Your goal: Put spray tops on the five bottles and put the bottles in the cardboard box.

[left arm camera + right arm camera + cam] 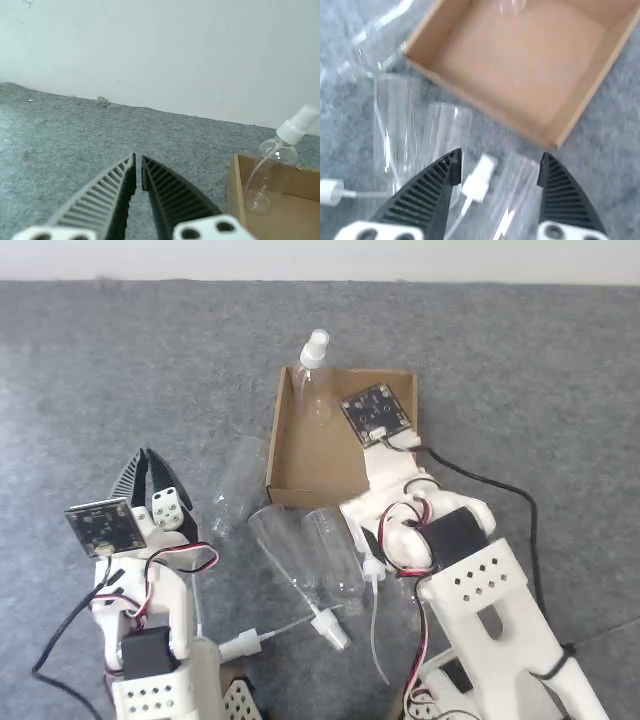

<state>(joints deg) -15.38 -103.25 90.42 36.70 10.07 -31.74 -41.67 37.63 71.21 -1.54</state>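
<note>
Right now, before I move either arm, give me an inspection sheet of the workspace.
Surface: grey carpet, flat.
Job's things: cardboard box holds one capped bottle leaning on its far rim; uncapped bottles and loose spray tops lie in front.
Clutter: nothing seen.
Grippers: left gripper shut, empty; right gripper open above the uncapped bottles.
Cables: black cable trails across the carpet.
Surroundings: white wall.

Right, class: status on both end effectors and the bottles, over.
Left end effector shut, empty. Right end effector open above a loose spray top. One capped bottle in the cardboard box; other bottles lie outside.
</note>
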